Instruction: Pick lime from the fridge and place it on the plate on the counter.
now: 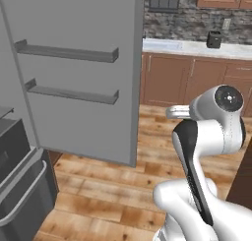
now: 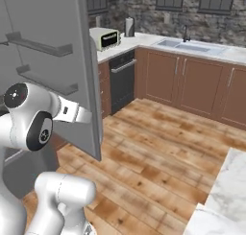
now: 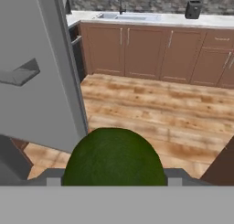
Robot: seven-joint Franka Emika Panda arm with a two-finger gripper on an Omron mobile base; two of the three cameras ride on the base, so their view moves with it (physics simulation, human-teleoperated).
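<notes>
The open fridge door [image 3: 41, 67] blocks your left; ahead, bare wood floor [image 3: 155, 113] runs to the cabinets [image 3: 151, 49].

A toaster [image 2: 106, 38] is standing at the upper left of the right base view, beside a dark oven [image 2: 122, 79]. A sink [image 2: 190, 45] is sitting at the upper right. Wooden floor [image 2: 158, 152] is filling the middle.

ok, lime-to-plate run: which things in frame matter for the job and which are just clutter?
Task things:
- lime, dark green, close against the claw in the hand view
- fridge, its open door with two racks
- counter, white marble corner at lower right

Just around:
- toaster oven on the far worktop
- sink
- small dark appliance
- wooden floor
</notes>
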